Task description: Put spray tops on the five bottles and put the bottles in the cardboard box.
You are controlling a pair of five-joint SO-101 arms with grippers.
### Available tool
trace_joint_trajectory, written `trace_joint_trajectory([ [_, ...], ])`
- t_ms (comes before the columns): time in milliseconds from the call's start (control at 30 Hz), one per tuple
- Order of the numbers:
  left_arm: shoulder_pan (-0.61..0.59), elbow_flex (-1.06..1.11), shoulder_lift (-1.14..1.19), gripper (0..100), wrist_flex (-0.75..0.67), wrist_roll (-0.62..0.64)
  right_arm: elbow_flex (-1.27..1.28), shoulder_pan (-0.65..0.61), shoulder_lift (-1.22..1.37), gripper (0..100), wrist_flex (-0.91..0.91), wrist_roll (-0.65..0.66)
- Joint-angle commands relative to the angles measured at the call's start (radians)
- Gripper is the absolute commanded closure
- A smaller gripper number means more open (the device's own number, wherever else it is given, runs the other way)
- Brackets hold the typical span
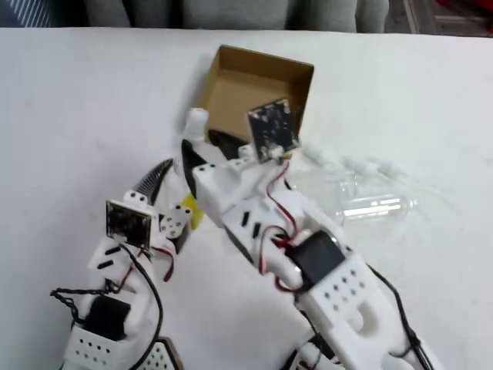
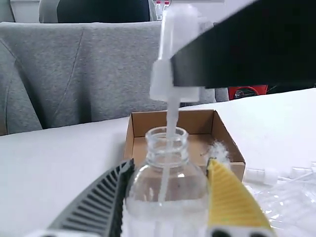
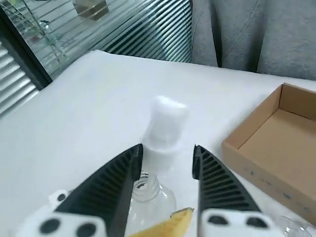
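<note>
Beside box (image 1: 262, 60), L fingers (image 2: 98, 202) grip bottle (image 2: 167, 182) upright; R fingers (image 3: 111, 187) hold spray top (image 3: 165, 123), tube down.

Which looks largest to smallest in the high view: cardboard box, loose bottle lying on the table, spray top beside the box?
1. cardboard box
2. loose bottle, lying on its side
3. spray top, partly hidden by an arm, yet clearly smallest
</note>
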Motion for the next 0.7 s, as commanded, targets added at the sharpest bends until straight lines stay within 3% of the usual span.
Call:
trace_joint_trajectory([
  [0,-0.012,-0.021,-0.024,98,-0.035,-0.009,-0.011,-0.002,-0.12,87.2,0.041,-0.008],
  [267,-0.012,-0.021,-0.024,98,-0.035,-0.009,-0.009,0.051,-0.2,88.8,0.073,-0.008],
  [367,-0.012,-0.021,-0.024,98,-0.035,-0.009,0.015,0.114,-0.194,99.1,0.022,-0.055],
  [667,0.004,-0.014,-0.024,98,-0.031,-0.009,0.038,0.165,-0.07,98.1,-0.111,-0.092],
])
